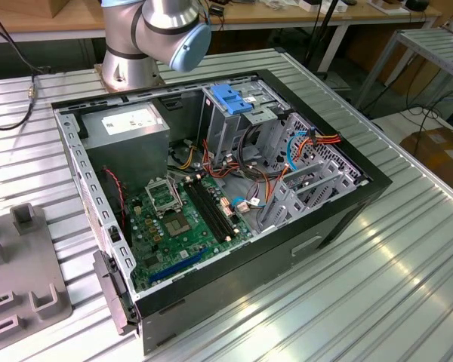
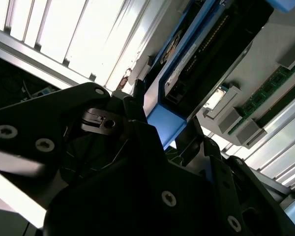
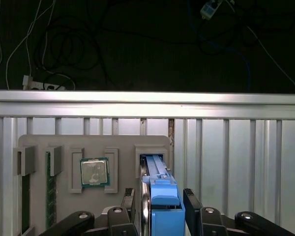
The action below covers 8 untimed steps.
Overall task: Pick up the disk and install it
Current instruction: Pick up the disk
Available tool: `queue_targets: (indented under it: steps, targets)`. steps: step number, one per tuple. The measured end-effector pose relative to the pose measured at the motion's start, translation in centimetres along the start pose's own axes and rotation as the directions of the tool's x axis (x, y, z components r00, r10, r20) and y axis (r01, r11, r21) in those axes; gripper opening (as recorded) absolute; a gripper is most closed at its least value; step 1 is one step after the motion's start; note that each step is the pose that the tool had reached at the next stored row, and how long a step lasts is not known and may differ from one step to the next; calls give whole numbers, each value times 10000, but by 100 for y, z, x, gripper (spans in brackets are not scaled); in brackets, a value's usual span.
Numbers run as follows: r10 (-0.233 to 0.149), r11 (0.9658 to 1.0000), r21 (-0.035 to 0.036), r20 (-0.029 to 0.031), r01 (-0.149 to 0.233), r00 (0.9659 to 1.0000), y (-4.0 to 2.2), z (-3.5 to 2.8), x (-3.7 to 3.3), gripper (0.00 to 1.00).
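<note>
Gripper [image 3: 160, 209] is set astride the disk [image 3: 159, 194], which is stood on edge with a blue plastic rail facing the camera in the first wrist view. Whether the gripper is clamped on the disk cannot be told. The far end of the disk is seated in a slot of a grey holder tray [image 3: 123, 143], just beyond the gripper. In the second wrist view, the disk [image 2: 199, 61] is seen rising out of the dark gripper [image 2: 162, 115] body.

A processor chip [image 3: 94, 172] is held in the next pocket of the tray, beside the gripper. Memory modules [image 3: 50, 194] are held further to the same side. The tray is laid on a slatted aluminium table [image 3: 236, 162].

In the exterior view, the arm [image 1: 155, 34] is mounted behind an open computer case [image 1: 287, 264], in which a drive cage [image 1: 230, 113] with a blue handle is fitted.
</note>
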State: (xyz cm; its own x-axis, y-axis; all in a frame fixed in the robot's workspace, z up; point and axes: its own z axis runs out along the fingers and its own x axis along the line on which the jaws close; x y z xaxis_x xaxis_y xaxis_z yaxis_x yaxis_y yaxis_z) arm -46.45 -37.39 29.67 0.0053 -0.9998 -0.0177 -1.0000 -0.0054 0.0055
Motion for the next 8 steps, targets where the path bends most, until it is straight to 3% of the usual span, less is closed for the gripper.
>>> queue_targets:
  steps: [3,6,8]
  targets:
    - [0,10000,0,0,0,10000,0,0,0,49]
    - [1,10000,0,0,-1,10000,0,0,0,37]
    - [1,10000,-1,0,-1,10000,0,0,0,37]
